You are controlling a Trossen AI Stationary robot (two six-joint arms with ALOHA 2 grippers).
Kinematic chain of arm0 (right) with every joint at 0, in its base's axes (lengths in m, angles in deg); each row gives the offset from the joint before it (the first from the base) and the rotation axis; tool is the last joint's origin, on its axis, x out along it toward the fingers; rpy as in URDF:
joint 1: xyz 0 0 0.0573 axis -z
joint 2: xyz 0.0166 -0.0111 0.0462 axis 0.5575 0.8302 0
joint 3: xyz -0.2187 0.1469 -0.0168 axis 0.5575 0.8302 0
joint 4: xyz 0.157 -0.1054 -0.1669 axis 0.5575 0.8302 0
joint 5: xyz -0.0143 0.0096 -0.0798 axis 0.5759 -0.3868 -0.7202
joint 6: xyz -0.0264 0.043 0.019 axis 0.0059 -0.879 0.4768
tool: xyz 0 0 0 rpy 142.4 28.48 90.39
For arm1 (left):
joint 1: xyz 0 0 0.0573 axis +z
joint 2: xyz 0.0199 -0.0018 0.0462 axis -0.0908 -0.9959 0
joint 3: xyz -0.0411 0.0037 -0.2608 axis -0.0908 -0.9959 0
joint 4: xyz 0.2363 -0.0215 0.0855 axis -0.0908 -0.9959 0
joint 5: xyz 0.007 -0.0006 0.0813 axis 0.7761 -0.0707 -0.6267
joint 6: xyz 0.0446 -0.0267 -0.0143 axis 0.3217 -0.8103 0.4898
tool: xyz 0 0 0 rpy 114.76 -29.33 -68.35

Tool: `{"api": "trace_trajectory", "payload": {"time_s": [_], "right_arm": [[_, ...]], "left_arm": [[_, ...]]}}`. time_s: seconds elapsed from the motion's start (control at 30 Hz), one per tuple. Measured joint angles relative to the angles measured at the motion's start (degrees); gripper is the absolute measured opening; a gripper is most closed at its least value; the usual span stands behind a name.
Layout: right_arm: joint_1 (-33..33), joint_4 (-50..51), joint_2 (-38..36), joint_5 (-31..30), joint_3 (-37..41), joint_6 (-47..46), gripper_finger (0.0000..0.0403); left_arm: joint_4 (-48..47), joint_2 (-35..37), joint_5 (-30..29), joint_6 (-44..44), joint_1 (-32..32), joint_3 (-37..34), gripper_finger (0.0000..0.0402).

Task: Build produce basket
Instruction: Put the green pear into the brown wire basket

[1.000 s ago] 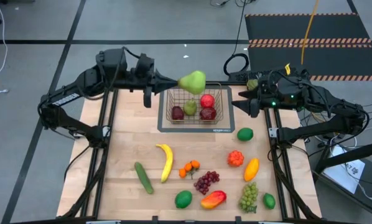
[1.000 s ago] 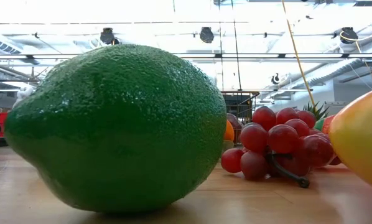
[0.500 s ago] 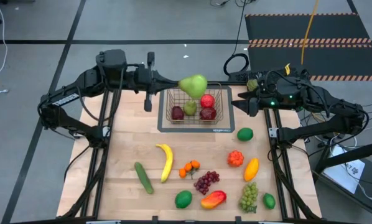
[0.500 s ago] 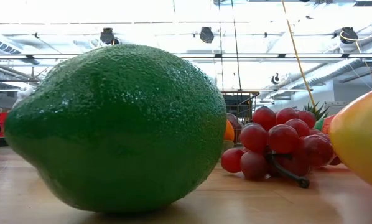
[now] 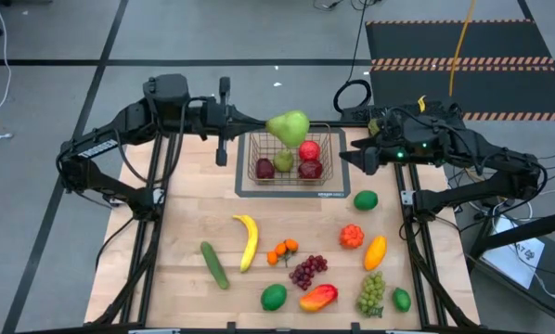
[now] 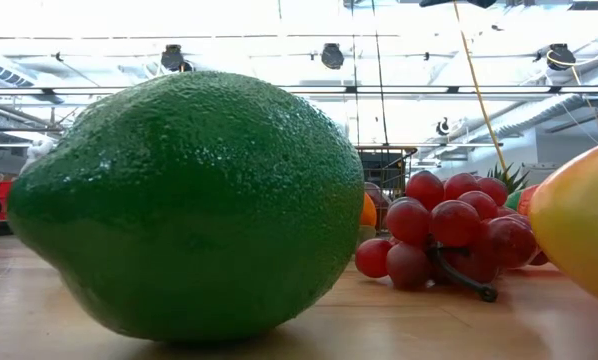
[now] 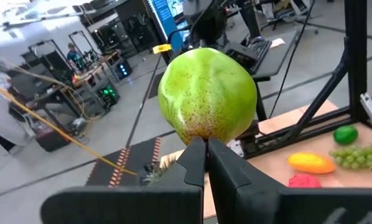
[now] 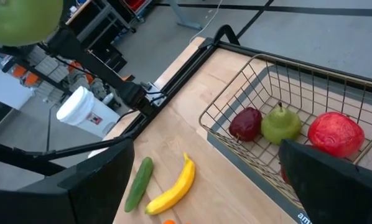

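Green pear hung above the middle of the basket's far side, pinched by its tip in the left gripper's closed fingers. Released there, it could strike the rim and roll outside. The right gripper waited wide open beside the basket.
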Motion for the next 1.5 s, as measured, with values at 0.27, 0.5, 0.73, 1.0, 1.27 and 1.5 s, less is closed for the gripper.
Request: {"api": "trace_trajectory", "payload": {"time_s": [0.27, 0.5, 0.73, 1.0, 1.27, 1.5], "right_arm": [[0.00, 0.01, 0.04, 0.08, 0.00, 0.13, 0.0395], [0.00, -0.01, 0.01, 0.15, 0.00, 1.78, 0.0395], [0.00, -0.01, -0.01, 1.17, 0.00, 6.75, 0.0395], [-0.02, 0.01, -0.36, 4.78, 0.00, 11.38, 0.0395], [-0.02, 0.03, -1.21, 7.75, 0.00, 16.45, 0.0395], [-0.02, 0.03, -2.50, 7.69, 0.00, 19.87, 0.0395]], "left_arm": [[-0.02, 0.00, 0.00, -14.58, 0.00, 0.00, 0.0005], [-0.15, 0.00, -4.75, -36.14, -0.02, 0.00, 0.0005], [0.07, -0.02, -6.60, -58.57, -0.69, 0.00, 0.0005], [-0.35, -0.31, -11.53, -67.54, -4.50, -0.04, 0.0005], [-0.52, -0.31, -18.18, -67.47, -7.29, -0.04, 0.0003], [-6.04, -3.08, -19.61, -65.77, -7.50, 0.01, 0.0003]]}}
